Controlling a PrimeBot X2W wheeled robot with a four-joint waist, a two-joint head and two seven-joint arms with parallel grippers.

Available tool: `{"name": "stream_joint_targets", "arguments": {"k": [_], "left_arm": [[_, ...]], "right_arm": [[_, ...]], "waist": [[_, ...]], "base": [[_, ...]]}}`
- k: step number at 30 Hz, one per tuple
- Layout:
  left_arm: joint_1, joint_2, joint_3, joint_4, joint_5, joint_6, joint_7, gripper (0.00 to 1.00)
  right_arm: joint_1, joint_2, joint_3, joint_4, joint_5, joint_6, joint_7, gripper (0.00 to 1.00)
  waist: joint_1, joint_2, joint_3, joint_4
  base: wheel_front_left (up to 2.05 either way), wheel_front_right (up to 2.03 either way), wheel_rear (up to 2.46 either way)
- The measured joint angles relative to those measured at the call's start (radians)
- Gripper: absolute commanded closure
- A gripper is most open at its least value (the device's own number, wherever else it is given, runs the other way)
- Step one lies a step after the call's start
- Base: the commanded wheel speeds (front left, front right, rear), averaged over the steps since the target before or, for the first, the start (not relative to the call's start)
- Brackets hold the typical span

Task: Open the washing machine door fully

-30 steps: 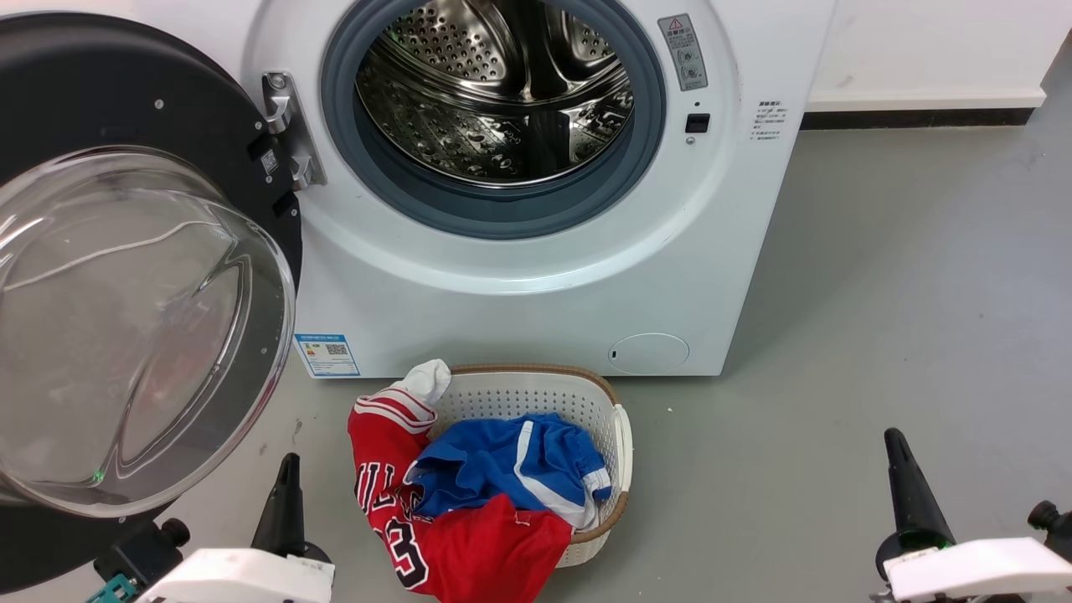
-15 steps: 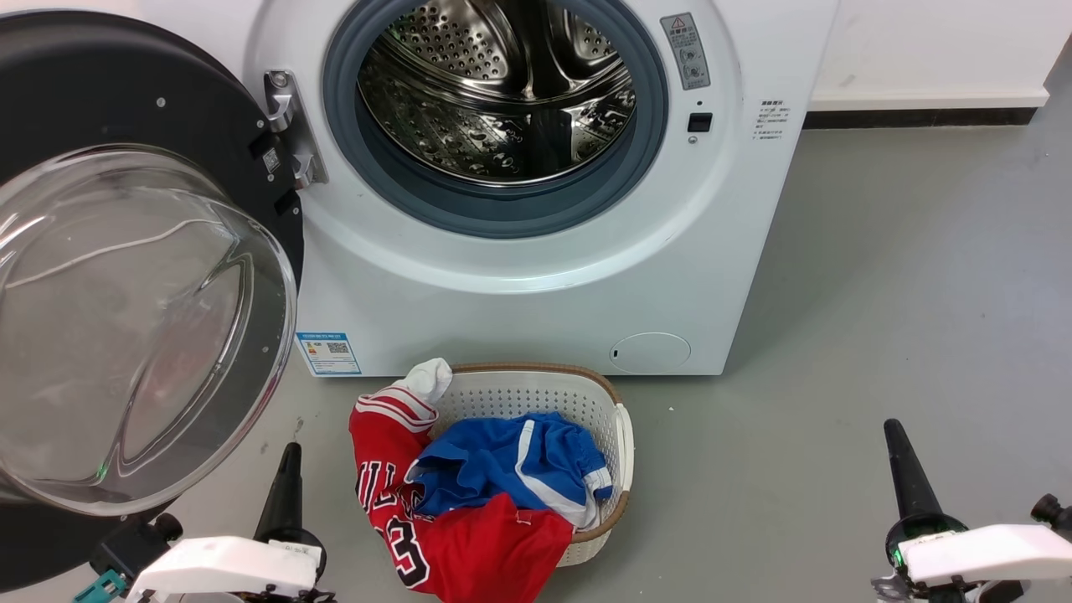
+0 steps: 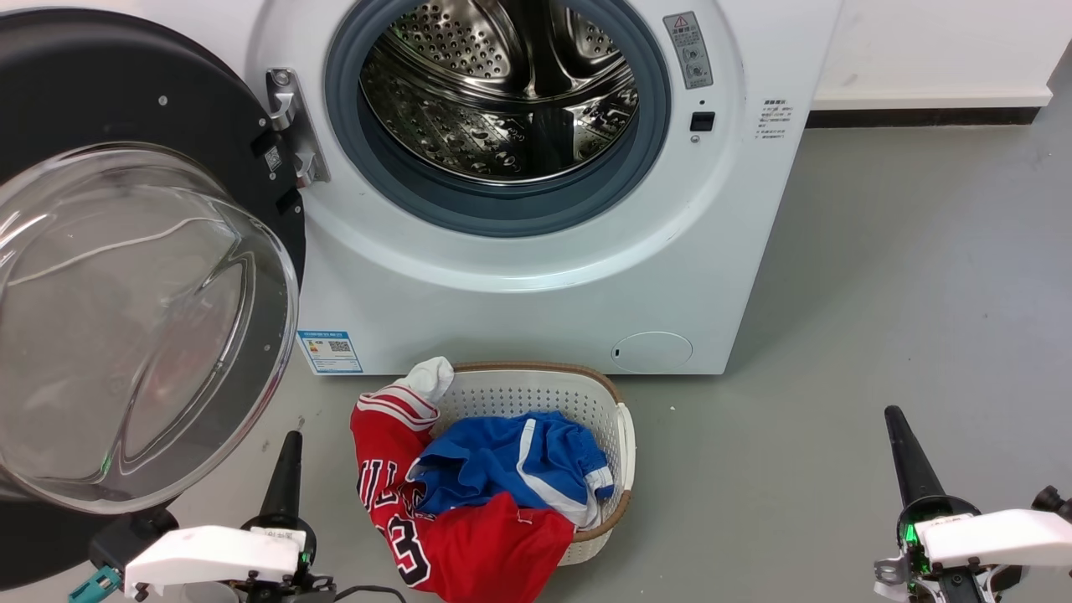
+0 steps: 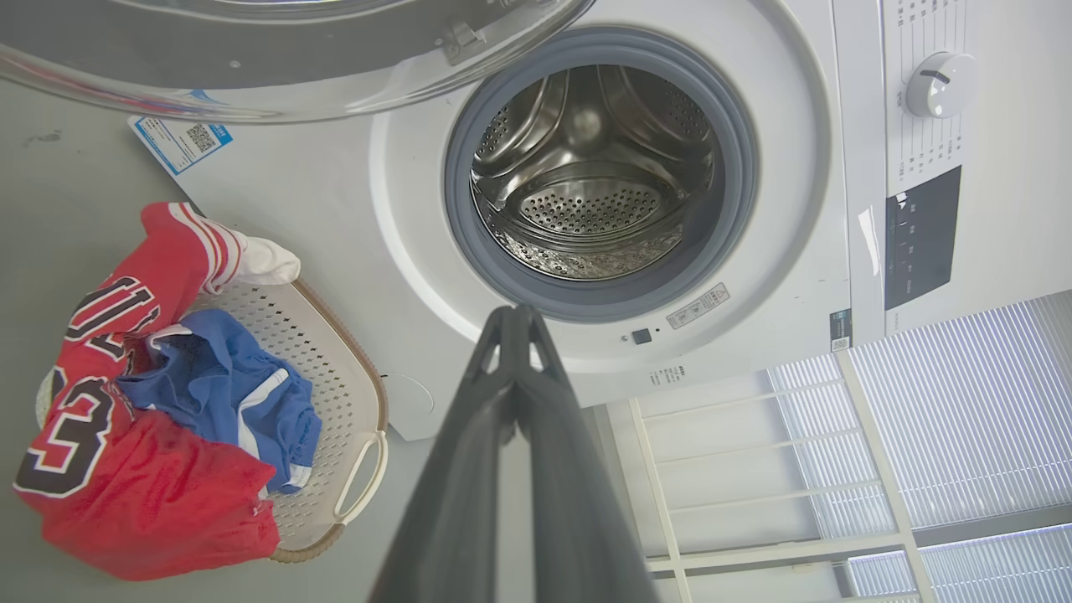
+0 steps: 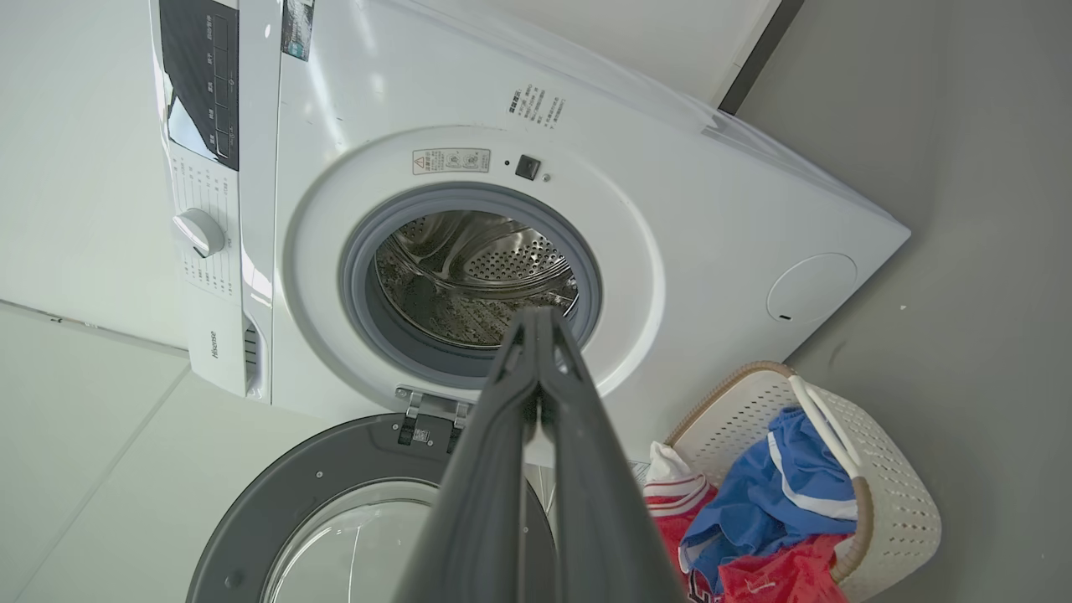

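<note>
The white washing machine (image 3: pixel 536 301) stands ahead with its steel drum (image 3: pixel 502 92) exposed inside the grey gasket. Its door (image 3: pixel 126 318), a black disc with a clear glass bowl, hangs swung far out to the left on its hinge (image 3: pixel 289 126). The door's rim also crosses the top of the left wrist view (image 4: pixel 276 50) and sits low in the right wrist view (image 5: pixel 352 519). My left gripper (image 3: pixel 287 469) is shut below the door's lower edge, holding nothing. My right gripper (image 3: pixel 904 456) is shut and empty over the bare floor at the lower right. Both sets of fingers (image 4: pixel 515 335) (image 5: pixel 536 335) point at the drum opening.
A white laundry basket (image 3: pixel 586 394) stands on the grey floor right in front of the machine, holding a red jersey (image 3: pixel 435 519) and blue shorts (image 3: pixel 511 461). A white wall with a dark skirting (image 3: pixel 921 113) runs behind on the right.
Both grippers have slid slightly up the head view and their white forearms with them. The whole picture has shifted a few pixels, so the camera moved. The door stands as before.
</note>
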State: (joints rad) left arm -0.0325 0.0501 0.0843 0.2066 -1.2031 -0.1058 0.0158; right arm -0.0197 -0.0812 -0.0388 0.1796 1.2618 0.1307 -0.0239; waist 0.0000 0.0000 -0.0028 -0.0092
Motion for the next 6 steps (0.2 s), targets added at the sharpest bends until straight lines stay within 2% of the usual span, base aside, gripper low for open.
{"name": "stream_joint_targets", "arguments": {"k": [6], "left_arm": [[-0.013, 0.000, 0.005, 0.006, -0.058, -0.005, 0.014, 1.00]], "right_arm": [[-0.007, 0.000, -0.005, 0.010, 0.055, 0.000, 0.016, 1.00]], "waist": [[0.0000, 0.0000, 0.001, 0.001]], "base": [[0.00, 0.00, 0.00]]}}
